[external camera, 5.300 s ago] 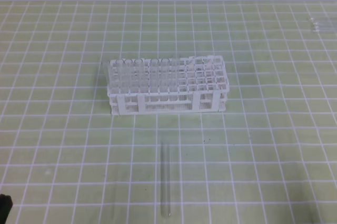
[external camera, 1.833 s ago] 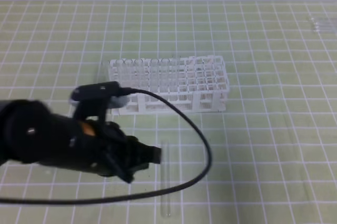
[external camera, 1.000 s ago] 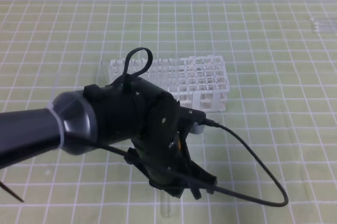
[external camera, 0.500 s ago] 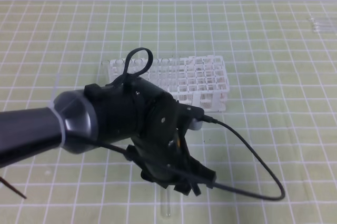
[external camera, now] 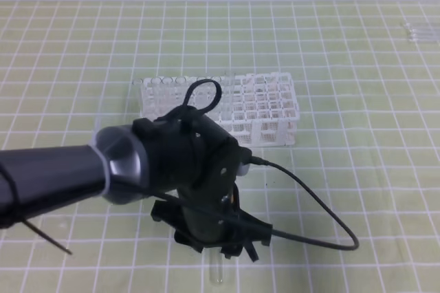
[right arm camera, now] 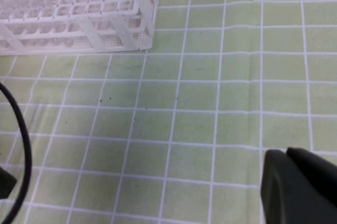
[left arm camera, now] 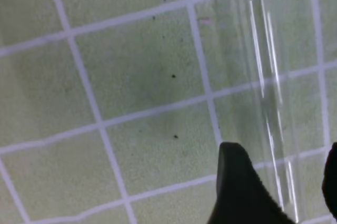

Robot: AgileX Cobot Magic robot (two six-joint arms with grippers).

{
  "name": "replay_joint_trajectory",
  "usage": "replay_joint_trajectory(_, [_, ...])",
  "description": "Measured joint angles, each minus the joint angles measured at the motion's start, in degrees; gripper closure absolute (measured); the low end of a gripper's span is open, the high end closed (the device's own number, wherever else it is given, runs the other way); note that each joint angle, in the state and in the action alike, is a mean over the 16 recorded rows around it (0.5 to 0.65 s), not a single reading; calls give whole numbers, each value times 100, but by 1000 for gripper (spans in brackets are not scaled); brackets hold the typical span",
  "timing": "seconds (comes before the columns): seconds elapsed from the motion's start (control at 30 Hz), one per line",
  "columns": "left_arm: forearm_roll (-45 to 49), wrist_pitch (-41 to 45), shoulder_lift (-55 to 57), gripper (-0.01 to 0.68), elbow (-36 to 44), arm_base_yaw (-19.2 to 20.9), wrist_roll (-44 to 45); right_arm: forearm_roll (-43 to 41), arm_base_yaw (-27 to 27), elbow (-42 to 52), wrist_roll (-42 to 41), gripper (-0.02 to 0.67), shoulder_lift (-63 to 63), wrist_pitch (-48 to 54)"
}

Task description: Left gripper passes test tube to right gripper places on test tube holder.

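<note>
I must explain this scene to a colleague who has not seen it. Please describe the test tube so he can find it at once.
Start at the white rack on the green grid mat. In front of it the dark left gripper hangs over the mat. The test tube lies flat between its open fingers: the only loose clear glass tube there.

Green mat (external camera: 357, 190) with white grid lines. On it: white test tube holder (external camera: 265, 111); clear test tube (external camera: 216, 274) lying flat near the front edge.

No text, label, brand, number or sign can be read in any view; the mat (external camera: 385, 169) carries only a plain white grid.
</note>
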Motion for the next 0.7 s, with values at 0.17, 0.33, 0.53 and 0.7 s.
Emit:
replay_joint_trajectory(0.17, [-11,107,218,354,-168,-14,-7,1,0,0,0,665,0,-14])
replay_joint_trajectory(0.33, [18,222,403,355,-355,-19,-2,1,0,0,0,665,0,-16])
replay_joint_trajectory(0.53, [51,335,553,355,-521,-19,2,1,0,0,0,665,0,-16])
replay_joint_trajectory(0.7, [57,335,635,355,-553,-19,4,1,0,0,0,665,0,-17])
